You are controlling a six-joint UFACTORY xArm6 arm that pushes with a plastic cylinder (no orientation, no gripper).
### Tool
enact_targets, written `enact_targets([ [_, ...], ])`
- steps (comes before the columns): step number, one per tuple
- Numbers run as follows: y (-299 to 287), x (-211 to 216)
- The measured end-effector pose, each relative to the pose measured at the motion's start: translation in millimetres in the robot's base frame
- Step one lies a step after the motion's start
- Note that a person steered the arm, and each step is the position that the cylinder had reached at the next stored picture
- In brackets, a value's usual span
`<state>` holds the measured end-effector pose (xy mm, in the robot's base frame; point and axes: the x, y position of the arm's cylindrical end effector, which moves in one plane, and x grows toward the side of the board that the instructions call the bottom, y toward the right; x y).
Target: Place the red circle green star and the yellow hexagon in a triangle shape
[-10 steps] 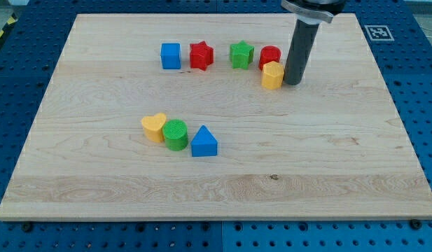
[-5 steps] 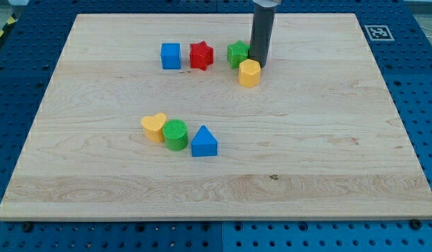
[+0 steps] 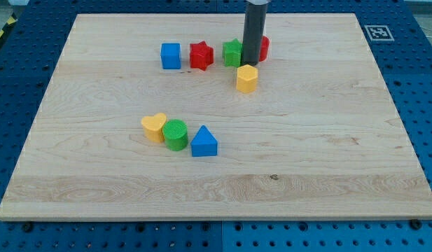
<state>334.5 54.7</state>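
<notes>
a robotics lab bench: a pale wooden counter (image 3: 328, 140) sits on a blue perforated mounting plate (image 3: 422, 84), with a black-and-white fiducial marker (image 3: 377, 31) at the counter's top right corner.

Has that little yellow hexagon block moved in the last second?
Yes. The yellow hexagon block slid toward the view's left and slightly down, closer to the unmoved blue cube. My tip sits just above it.

Taking the yellow hexagon (image 3: 247, 78) as the landmark on the bench (image 3: 342, 140): my tip (image 3: 251, 64) stands just above it in the view, between the green star (image 3: 232, 52) and the red circle (image 3: 262, 47). The red star (image 3: 200, 55) and blue cube (image 3: 171, 55) lie further left. 3 blocks, the yellow heart (image 3: 154, 127), green cylinder (image 3: 176, 134) and blue triangle (image 3: 204, 142), sit well below-left.
</notes>
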Motion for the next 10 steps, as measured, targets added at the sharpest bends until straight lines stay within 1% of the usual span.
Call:
enact_targets([
  [2,-17,0],
  [4,-15,0],
  [7,-13,49],
  [8,-13,49],
  [10,-5,25],
])
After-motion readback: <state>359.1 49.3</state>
